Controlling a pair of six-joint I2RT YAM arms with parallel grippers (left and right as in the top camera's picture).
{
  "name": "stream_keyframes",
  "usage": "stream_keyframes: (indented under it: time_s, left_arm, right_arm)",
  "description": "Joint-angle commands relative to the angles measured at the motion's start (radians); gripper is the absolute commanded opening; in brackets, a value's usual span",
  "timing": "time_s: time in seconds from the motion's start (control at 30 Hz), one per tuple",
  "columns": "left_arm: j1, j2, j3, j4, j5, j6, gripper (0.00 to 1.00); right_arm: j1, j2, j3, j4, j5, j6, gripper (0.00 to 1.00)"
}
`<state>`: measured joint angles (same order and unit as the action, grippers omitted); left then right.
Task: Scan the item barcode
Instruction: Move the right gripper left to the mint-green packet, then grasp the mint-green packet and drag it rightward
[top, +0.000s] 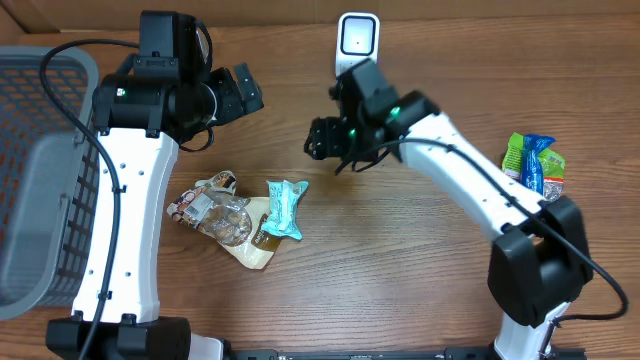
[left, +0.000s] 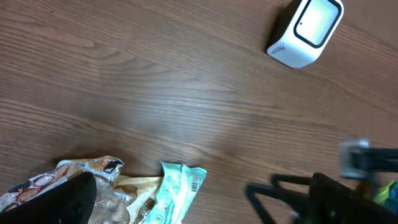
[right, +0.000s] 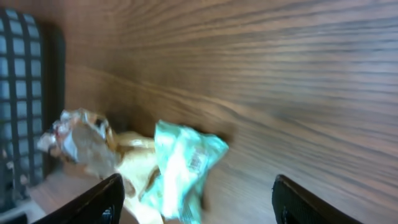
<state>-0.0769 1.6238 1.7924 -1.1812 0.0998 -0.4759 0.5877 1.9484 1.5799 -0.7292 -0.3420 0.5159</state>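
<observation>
Right end effector (top: 322, 140) hangs over mid-tabletop (top: 400, 280), betw scanner (top: 357, 40) and the packet pile. Fingers apart, nothing betw them. It's pitched down toward the pile, so its wrist cam looks straight at the teal packet (right: 186, 165). Reads as lining up for a pick.

Teal packet lies flat, nearer the left edge than the right, just beside a clear snack bag (top: 215, 215) and resting partly on a yellow pouch (top: 258, 245). Barcode (left: 196, 180) faces up on its end, prob. why this one is the easy first choice: no flipping needed before showing it to the reader.

Scanner stands at far edge, middle, window facing up, within reach of either arm.

Left end effector (top: 240, 92) is raised nr far edge, left of scanner, fingers fully apart, empty. Looks parked clear of the right arm's path.

Basket (top: 40, 170) at left edge, likely for scanned items. Green and blue packets (top: 535, 165) wait at right edge, well apart from the pile.

Risk: the overlap w/ pouch means a grab may drag a neighbour along.
</observation>
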Motion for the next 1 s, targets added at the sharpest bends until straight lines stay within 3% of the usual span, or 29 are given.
stream_keyframes:
  time_s: [0.0,0.27,0.57,0.77,0.87,0.97]
  left_arm:
    - [-0.002,0.009,0.003,0.003,-0.006,-0.003,1.00]
    - [-0.002,0.009,0.003,0.003,-0.006,-0.003,1.00]
    - [-0.002,0.009,0.003,0.003,-0.006,-0.003,1.00]
    - [-0.002,0.009,0.003,0.003,-0.006,-0.003,1.00]
    - [-0.002,0.009,0.003,0.003,-0.006,-0.003,1.00]
    - [-0.002,0.009,0.003,0.003,-0.006,-0.003,1.00]
  right_arm:
    - [0.037,-0.005,-0.068,0.087,0.017,0.117,0.73]
    - [0.099,0.013,-0.180,0.243,0.072,0.195,0.68]
    - [0.221,0.115,-0.186,0.222,0.042,0.245,0.63]
    - [0.236,0.123,-0.186,0.170,0.034,0.248,0.41]
    - [0.228,0.123,-0.185,0.129,0.033,0.243,0.24]
    - [0.209,0.109,-0.175,0.106,-0.008,0.151,0.23]
